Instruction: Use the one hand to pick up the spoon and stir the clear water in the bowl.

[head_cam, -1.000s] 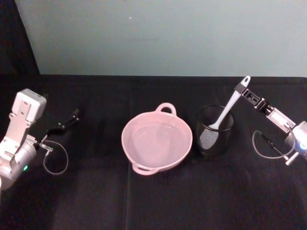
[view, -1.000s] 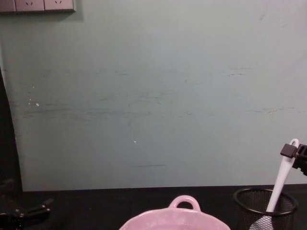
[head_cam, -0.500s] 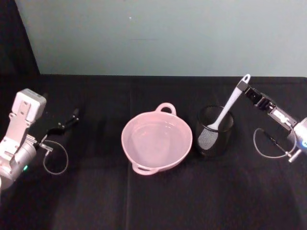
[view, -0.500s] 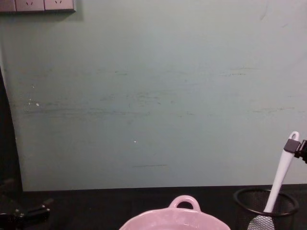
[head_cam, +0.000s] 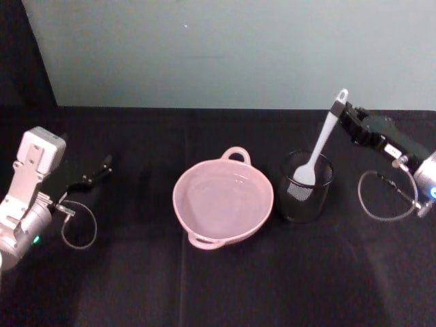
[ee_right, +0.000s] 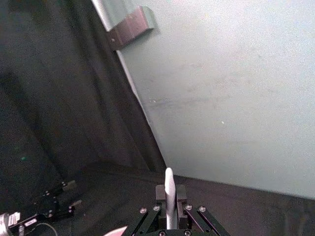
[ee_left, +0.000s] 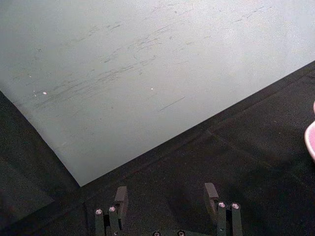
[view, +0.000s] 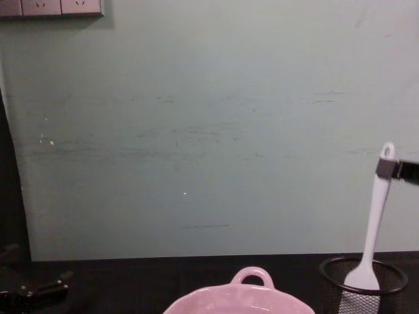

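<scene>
at the left side of the black table, the left gripper sits parked and low, its fingers apart with nothing between them, well apart from the bowl

mid-table: the pink bowl stands upright, one loop handle toward the robot and one toward the wall; the water shows as a faint glint against the pink, surface level

just beside the bowl, on the robot's right, stands a black mesh cup; whether cup and bowl touch cannot be told

the spoon stands nearly upright in the cup, leaning slightly away from the bowl; in the chest view its flat head is at the cup's rim, partly inside the mesh, and the handle rises well above it

farther back on the right, the right gripper reaches in from the right edge and is clamped on the spoon's handle just below the hole at its end; in the right wrist view the handle shows between the two fingers

behind all, a pale green wall
</scene>
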`<state>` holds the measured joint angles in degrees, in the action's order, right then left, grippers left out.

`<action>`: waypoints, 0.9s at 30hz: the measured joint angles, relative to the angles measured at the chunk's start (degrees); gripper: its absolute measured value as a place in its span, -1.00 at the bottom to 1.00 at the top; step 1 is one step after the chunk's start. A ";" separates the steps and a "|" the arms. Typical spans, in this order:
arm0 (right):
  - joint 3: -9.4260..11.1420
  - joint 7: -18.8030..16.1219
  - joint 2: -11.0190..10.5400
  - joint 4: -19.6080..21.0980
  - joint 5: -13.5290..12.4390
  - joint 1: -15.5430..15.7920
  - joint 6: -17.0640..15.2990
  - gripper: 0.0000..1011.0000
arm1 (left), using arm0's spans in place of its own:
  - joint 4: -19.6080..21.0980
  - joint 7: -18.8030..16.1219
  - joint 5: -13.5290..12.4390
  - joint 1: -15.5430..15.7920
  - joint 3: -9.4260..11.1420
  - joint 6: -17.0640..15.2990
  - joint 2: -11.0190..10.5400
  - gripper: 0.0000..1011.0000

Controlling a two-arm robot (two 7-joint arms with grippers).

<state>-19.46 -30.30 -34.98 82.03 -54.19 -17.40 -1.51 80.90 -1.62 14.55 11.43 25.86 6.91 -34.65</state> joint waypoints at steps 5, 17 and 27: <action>0.64 1.12 -1.70 5.07 2.20 0.07 -0.54 -0.76 | 0.00 0.00 0.00 0.00 0.00 0.00 0.00 1.00; 0.79 3.16 -4.71 12.15 7.09 -2.30 -4.08 -0.76 | 0.00 0.00 0.00 0.00 0.00 0.00 0.00 1.00; 0.89 3.52 -4.70 12.40 7.35 -2.38 -4.45 -0.76 | 0.00 0.00 0.00 0.00 0.00 0.00 0.00 1.00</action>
<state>-18.57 -26.77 -39.68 94.43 -46.84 -19.79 -5.96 80.90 -1.62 14.55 11.43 25.86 6.91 -34.64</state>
